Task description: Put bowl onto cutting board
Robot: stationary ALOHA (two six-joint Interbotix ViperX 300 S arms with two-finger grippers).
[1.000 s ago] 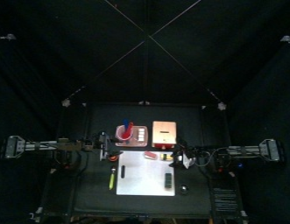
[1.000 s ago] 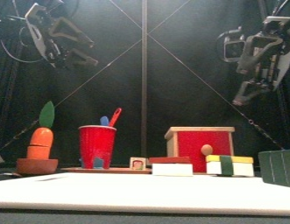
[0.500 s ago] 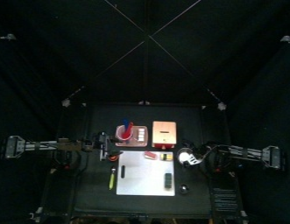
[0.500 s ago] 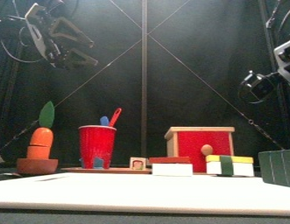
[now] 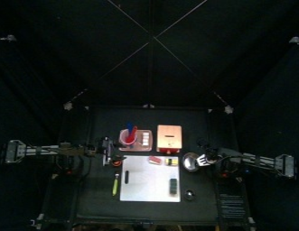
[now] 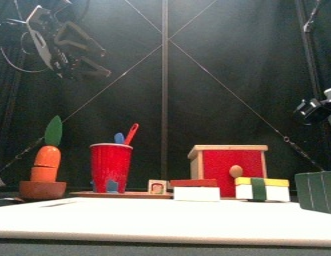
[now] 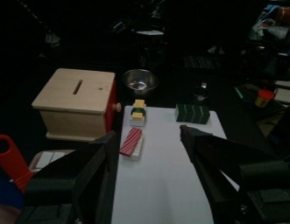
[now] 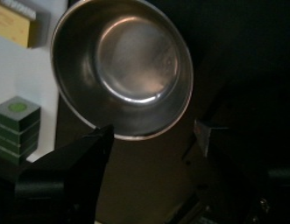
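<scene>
Top view: the right gripper (image 5: 198, 161) has swung back toward the table's right side within the last second and now hangs at the right rim of the bowl (image 5: 194, 161), which lies on the dark table just beside the right edge of the cutting board (image 5: 153, 178), not yet on it. The approach appears complete; grasping looks to be the next step. Right wrist view: the 2 jaws stand fully apart, straddling the bowl's near rim (image 8: 123, 74) and holding nothing. The left gripper (image 7: 145, 175) rests raised at the left, jaws apart, empty.
</scene>
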